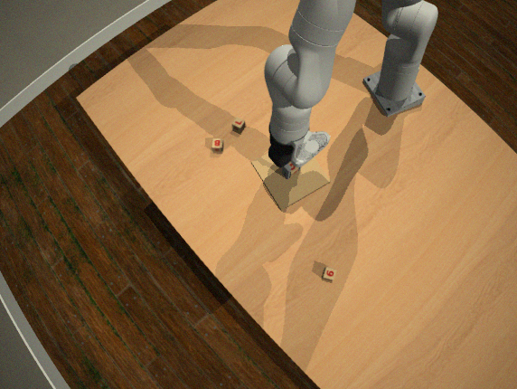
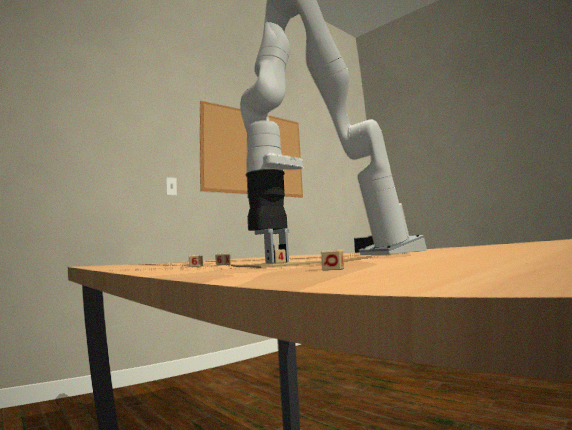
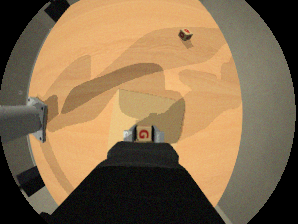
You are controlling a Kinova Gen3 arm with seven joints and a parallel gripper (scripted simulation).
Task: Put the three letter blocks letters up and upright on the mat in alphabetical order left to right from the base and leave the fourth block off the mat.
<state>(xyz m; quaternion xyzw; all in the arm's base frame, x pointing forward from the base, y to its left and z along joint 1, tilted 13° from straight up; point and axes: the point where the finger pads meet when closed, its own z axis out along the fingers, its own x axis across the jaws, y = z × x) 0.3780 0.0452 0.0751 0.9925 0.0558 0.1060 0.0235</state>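
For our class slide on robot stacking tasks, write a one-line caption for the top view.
Gripper opening around a lettered block set on the mat; three blocks wait off it.
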